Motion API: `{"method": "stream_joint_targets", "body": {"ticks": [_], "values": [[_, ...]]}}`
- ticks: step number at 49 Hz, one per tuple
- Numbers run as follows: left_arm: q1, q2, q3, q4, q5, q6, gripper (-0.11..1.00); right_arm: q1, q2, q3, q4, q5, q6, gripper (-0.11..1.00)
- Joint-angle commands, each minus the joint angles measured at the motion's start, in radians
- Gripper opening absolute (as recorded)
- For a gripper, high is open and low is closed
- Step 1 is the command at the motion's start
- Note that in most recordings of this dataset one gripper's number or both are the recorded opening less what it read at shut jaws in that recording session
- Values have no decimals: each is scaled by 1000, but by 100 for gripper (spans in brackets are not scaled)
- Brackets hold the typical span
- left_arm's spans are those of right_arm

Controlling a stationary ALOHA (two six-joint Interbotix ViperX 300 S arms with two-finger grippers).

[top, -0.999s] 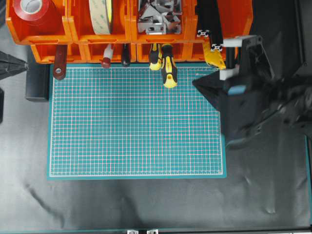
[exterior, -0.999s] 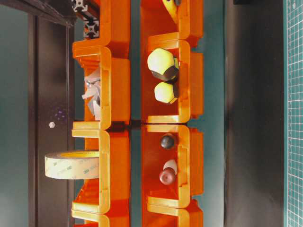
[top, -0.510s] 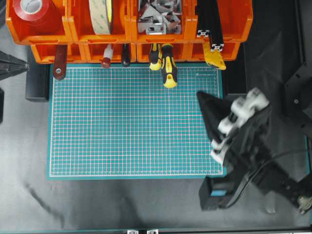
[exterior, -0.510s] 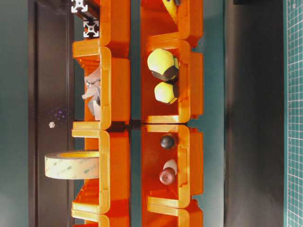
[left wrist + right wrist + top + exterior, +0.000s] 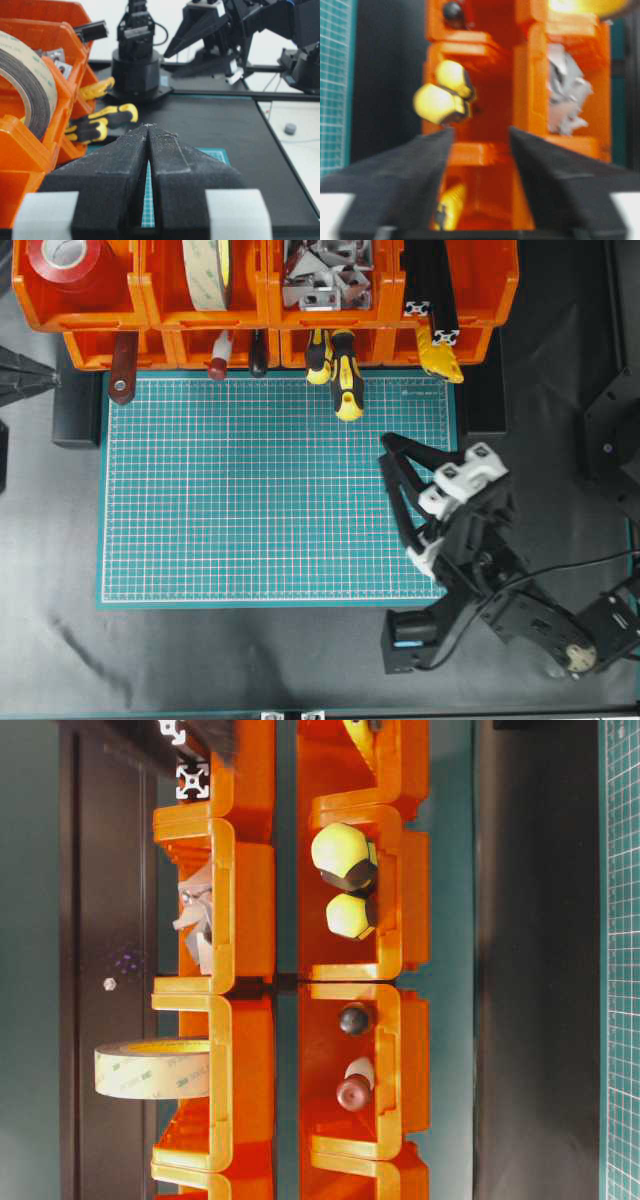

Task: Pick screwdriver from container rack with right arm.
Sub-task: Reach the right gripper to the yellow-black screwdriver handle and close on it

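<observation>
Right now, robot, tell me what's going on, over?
Right gripper open, empty, over green cutting mat. Left gripper shut. Black-and-yellow striped screwdriver in orange container rack. Path clear.

The right arm (image 5: 500, 590) is black and jointed, with a thin black cable looping beside it and a small blue mark near its gripper. Both end effectors have black pointed fingers (image 5: 165, 165) carrying white blocks (image 5: 462, 478).
</observation>
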State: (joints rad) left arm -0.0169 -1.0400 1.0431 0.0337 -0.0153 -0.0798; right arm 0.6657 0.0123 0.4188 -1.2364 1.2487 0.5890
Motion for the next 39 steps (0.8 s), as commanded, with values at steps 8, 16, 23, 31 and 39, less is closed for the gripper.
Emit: {"method": "stream_joint_targets", "body": {"ticks": [8, 16, 23, 31, 39], "values": [[-3, 9, -14, 3, -5, -3, 0, -49, 29, 11, 2, -84, 9, 86], [-2, 9, -14, 3, -5, -3, 0, -97, 63, 23, 2, -80, 12, 85], [0, 6, -14, 3, -9, -3, 0, -146, 86, 23, 0, -86, 12, 85], [2, -2, -15, 3, -8, -3, 0, -195, 101, 35, 0, -115, 14, 85], [2, -5, -15, 3, -5, -3, 0, -239, 104, 44, 0, -166, 14, 84]]}}
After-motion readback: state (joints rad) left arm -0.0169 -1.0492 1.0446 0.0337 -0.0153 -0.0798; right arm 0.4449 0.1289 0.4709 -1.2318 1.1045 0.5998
